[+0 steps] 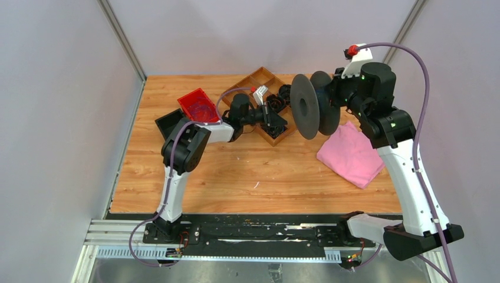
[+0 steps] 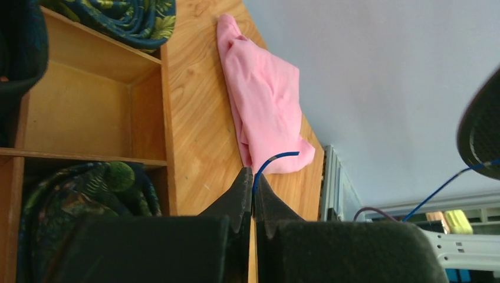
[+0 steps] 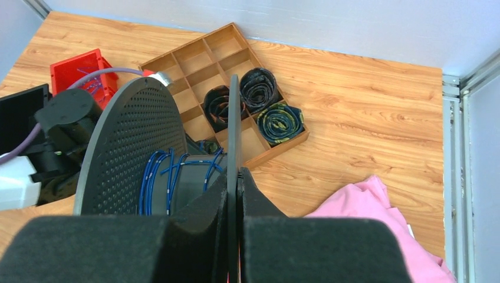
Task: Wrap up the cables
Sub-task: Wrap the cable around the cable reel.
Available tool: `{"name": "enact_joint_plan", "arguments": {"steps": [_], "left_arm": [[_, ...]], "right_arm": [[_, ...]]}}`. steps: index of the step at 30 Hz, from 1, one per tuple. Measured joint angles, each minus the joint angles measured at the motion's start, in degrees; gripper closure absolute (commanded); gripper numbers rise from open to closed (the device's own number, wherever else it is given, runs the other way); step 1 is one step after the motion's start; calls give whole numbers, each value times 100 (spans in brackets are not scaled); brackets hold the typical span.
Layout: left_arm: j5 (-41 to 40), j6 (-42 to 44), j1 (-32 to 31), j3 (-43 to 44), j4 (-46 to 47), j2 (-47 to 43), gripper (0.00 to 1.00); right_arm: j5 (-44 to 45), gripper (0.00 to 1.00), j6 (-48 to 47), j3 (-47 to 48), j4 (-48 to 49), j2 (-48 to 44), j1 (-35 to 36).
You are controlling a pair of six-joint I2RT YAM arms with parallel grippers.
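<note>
A thin blue cable (image 2: 277, 157) curls out from between the tips of my left gripper (image 2: 253, 172), which is shut on its end. Another stretch of it (image 2: 439, 188) runs up to the dark grey spool (image 2: 483, 130) at the right edge. In the top view my left gripper (image 1: 276, 122) is over the wooden tray, left of the spool (image 1: 306, 106). My right gripper (image 3: 234, 171) is shut on the thin edge of one spool flange (image 3: 233, 118) and holds the spool off the table. Blue cable turns (image 3: 159, 177) lie wound round the spool's core.
A wooden divided tray (image 1: 259, 76) at the back holds dark patterned rolls (image 3: 259, 85). A red bin (image 1: 199, 106) and a black box (image 1: 171, 122) stand to its left. A crumpled pink cloth (image 1: 351, 153) lies on the table under my right arm.
</note>
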Motion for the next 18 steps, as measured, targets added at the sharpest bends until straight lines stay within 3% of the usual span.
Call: {"name": "enact_joint_plan", "arguments": {"steps": [8, 18], "left_arm": [[-7, 612, -238, -575, -345, -807, 100], [-57, 1003, -1003, -695, -529, -1305, 100]], "right_arm": [[557, 99, -76, 0, 131, 79, 0], [1198, 99, -74, -153, 560, 511, 0]]}}
